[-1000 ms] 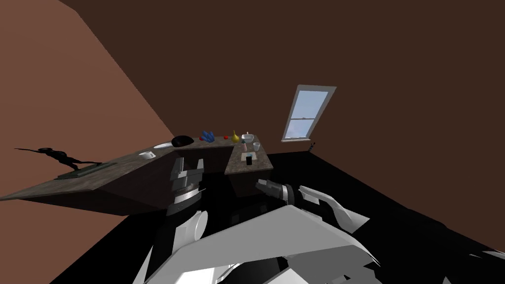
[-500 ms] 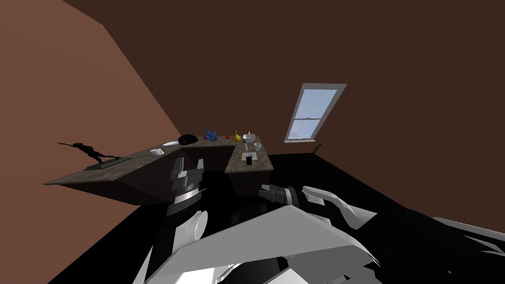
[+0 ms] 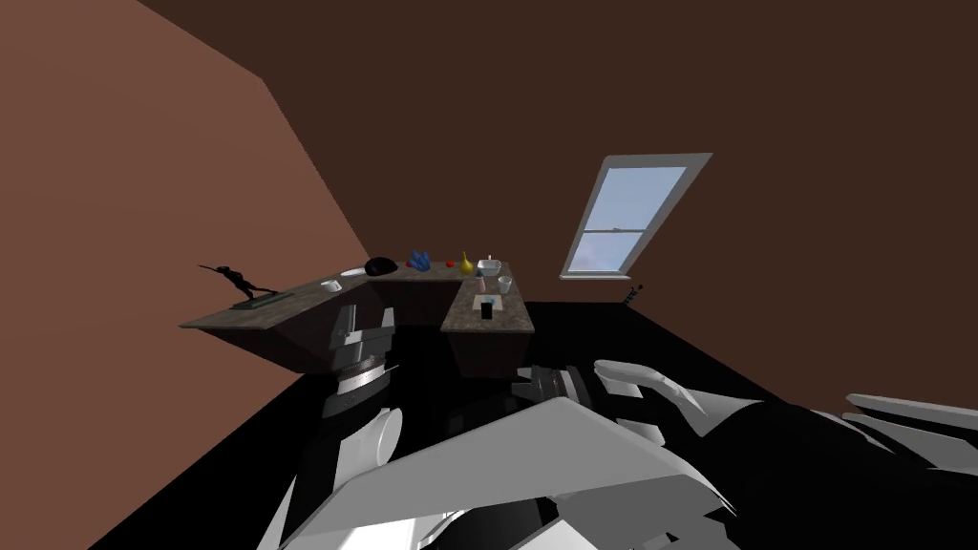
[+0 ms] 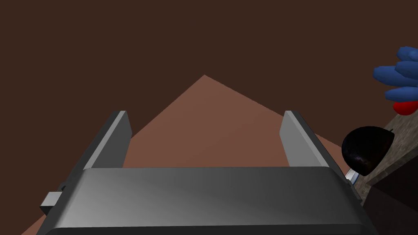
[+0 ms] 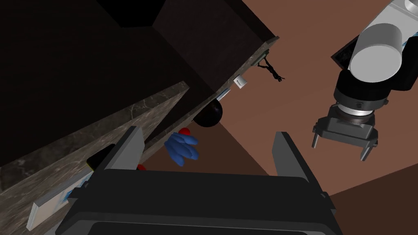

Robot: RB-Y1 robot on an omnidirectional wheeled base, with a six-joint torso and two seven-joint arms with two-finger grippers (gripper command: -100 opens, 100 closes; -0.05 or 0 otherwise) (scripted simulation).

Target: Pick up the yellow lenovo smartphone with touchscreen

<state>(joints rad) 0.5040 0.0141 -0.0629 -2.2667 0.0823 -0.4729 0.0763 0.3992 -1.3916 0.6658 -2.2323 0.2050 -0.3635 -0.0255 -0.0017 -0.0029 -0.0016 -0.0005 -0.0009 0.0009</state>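
One change: I've turned, backed off perhaps; counter (image 3: 287, 307) with phone (image 3: 486, 310) farther.

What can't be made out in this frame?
- Head view: small dark item on the counter, too small to confirm as the smartphone.
- Right wrist view: dark yellow-edged thing partly hidden behind a finger of the right gripper.
- Left wrist view: blue object cut off by the picture's edge.

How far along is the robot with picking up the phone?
Barely started. Done: nothing; the left gripper and right gripper are open and empty. In hand: facing the counter from a distance. The small dark slab standing on it, probably the phone, is untouched. Left: approach, reach, grasp, lift.
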